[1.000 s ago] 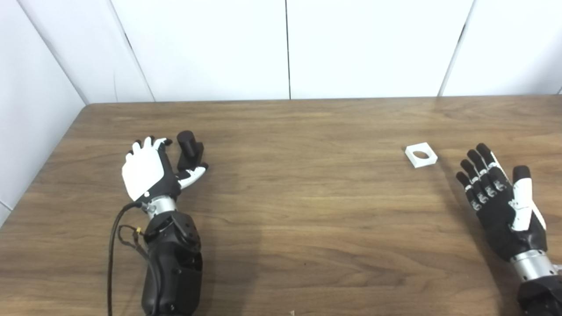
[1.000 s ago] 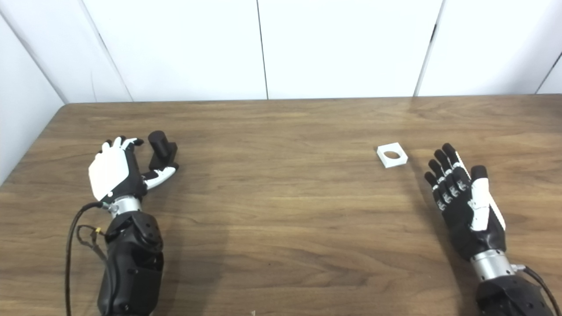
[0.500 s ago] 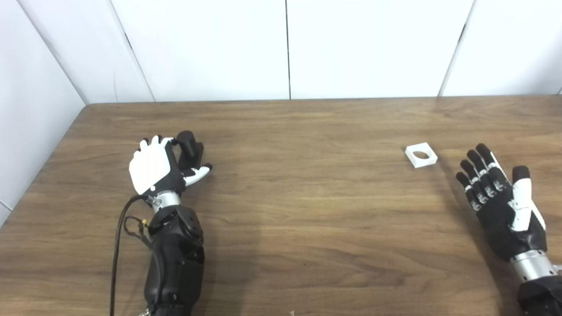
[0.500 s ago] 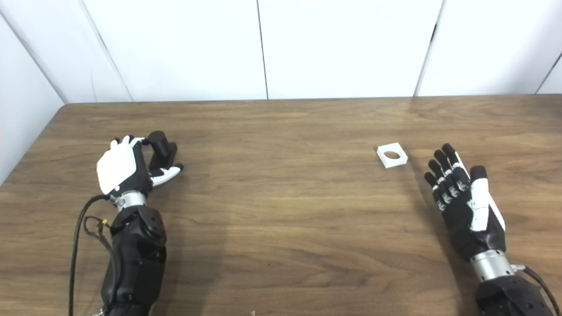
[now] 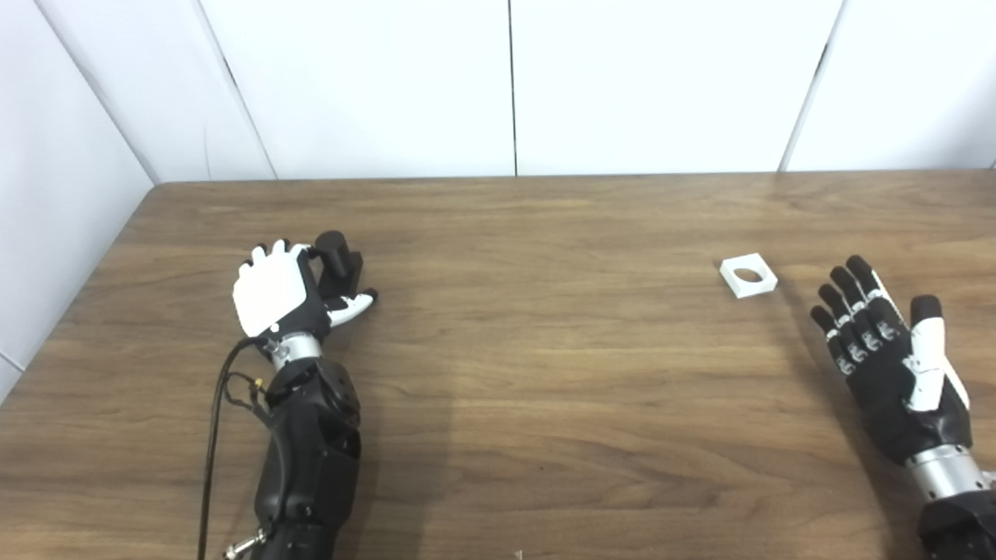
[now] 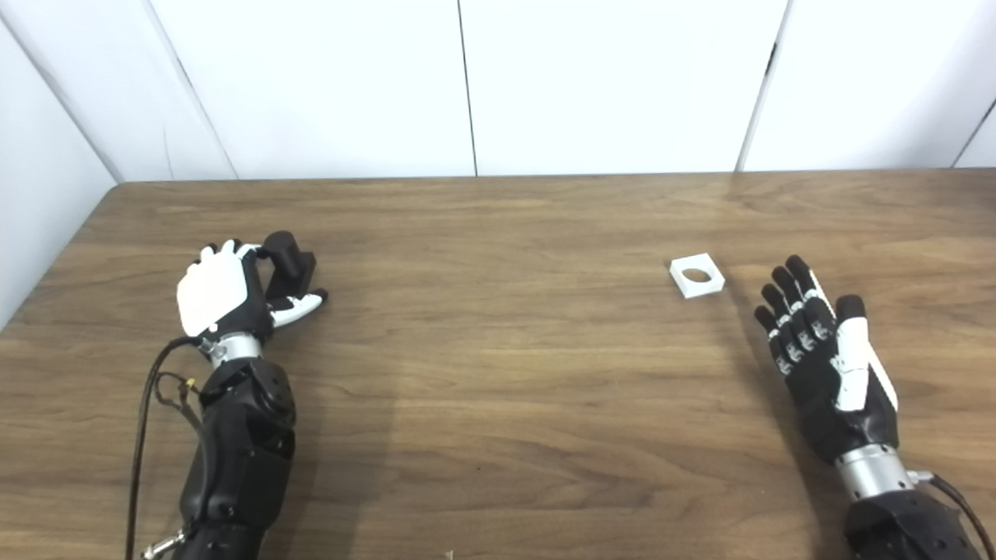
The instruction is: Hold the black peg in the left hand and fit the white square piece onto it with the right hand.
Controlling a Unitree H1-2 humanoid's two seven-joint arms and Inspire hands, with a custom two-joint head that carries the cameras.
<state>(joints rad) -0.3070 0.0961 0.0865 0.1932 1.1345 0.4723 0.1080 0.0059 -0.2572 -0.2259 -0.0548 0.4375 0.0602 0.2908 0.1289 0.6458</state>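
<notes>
Fingers of the left robot hand (image 5: pixel 274 295) curl around the black peg (image 5: pixel 339 260), grip unclear, while the right robot hand (image 5: pixel 887 350) lies spread wide near the white square piece (image 5: pixel 748 276).

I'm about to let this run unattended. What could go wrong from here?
The left hand is only curling around the black peg, not clearly gripping it, so closing might tip or push it. The white square piece lies flat and thin on the table; the open right hand may struggle to pinch it.
</notes>
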